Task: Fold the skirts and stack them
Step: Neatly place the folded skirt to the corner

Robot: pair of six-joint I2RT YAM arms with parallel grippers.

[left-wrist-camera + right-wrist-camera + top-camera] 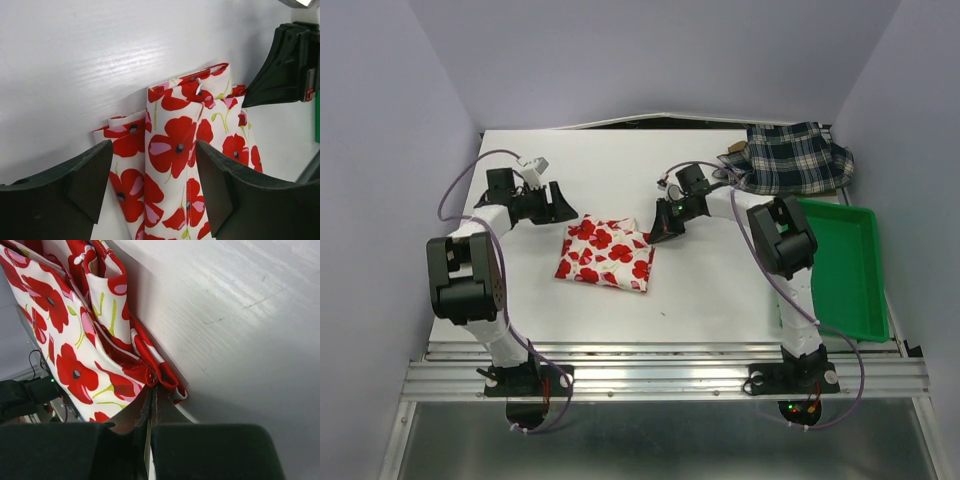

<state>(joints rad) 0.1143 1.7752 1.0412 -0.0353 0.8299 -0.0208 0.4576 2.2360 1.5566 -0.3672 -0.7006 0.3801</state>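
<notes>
Right gripper (150,432) clamped on the right edge of the one folded floral skirt (605,253), mid-table, arm bent inward. Left gripper (565,208) jaws apart, just off its far-left corner. Open tabletop (720,290) between skirt and the one green tray (850,285). One plaid skirt (798,157) far-right corner, tan cloth (732,152) peeking beneath.

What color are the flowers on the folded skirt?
Red flowers on a white skirt, clearest in the left wrist view.
</notes>
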